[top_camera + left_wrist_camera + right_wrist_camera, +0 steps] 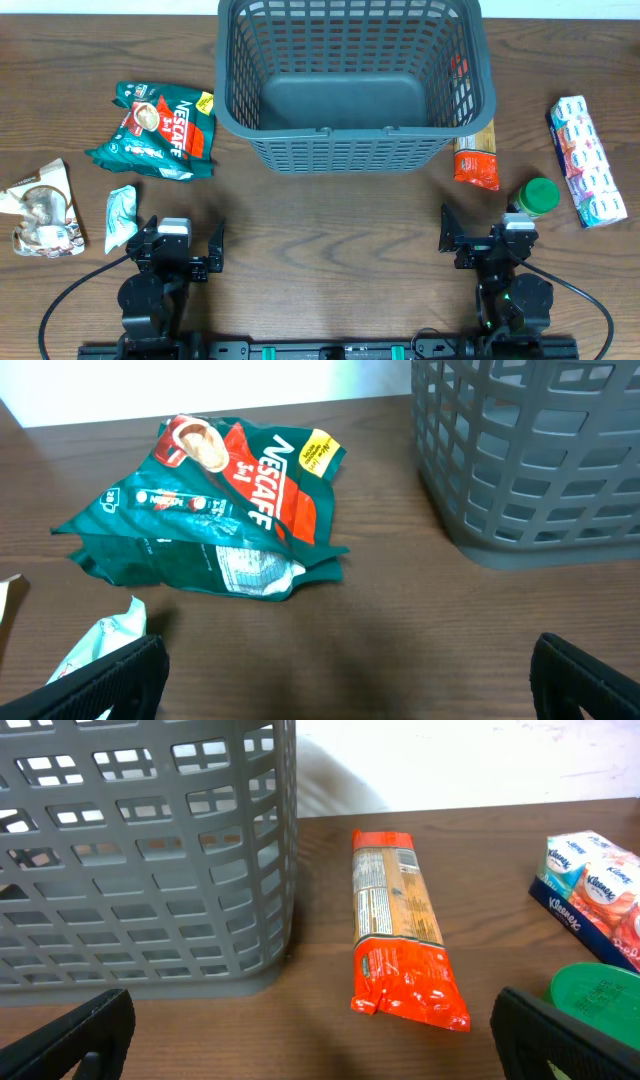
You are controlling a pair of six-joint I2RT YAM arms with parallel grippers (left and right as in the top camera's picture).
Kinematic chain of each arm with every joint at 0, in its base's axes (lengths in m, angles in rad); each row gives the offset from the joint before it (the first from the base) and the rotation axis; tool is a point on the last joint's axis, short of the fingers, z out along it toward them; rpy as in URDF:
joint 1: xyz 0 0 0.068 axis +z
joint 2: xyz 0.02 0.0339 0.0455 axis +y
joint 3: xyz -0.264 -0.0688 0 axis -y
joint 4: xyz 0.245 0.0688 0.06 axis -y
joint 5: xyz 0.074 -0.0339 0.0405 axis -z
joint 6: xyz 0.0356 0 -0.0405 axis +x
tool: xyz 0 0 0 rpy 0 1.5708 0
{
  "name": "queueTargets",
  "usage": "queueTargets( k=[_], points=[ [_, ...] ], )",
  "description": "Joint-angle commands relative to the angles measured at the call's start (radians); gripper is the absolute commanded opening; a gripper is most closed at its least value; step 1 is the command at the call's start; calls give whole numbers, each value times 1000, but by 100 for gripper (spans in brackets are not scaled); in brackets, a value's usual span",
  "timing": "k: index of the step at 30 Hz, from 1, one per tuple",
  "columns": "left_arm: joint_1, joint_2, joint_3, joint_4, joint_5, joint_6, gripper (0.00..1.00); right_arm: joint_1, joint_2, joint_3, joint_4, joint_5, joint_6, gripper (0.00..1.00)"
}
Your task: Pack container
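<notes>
The dark grey slotted container (pixel 355 135) stands at the back middle of the table, with nothing visible on its floor; it also shows in the left wrist view (pixel 540 460) and the right wrist view (pixel 140 870). My left gripper (pixel 180 250) is open and empty near the front left, with bare table between its fingers (pixel 345 680). My right gripper (pixel 482 240) is open and empty near the front right (pixel 310 1040). A green and red Nescafe bag (pixel 160 130) lies left of the container (pixel 225 500). An orange packet (pixel 477 155) lies at the container's right side (pixel 400 930).
A small white packet (pixel 120 217) lies beside my left gripper (pixel 95 650). A crumpled beige packet (pixel 42 208) lies at the far left. A green-lidded jar (pixel 537 197) stands by my right gripper (pixel 600 995). A Kleenex tissue pack (pixel 588 160) lies at the far right (pixel 595 895).
</notes>
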Motion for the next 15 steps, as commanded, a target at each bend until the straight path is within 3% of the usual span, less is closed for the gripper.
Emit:
queueTargets(
  k=[1,11,15],
  points=[
    [4,-7,-20,-1,-8,17,99,6,-9,-7,3,-8,-14,99],
    [4,-7,-20,0,-8,17,99,6,-9,-7,35,64,-24,99],
    [4,-7,-20,-1,-8,17,99,6,-9,-6,120,64,77,99]
  ],
)
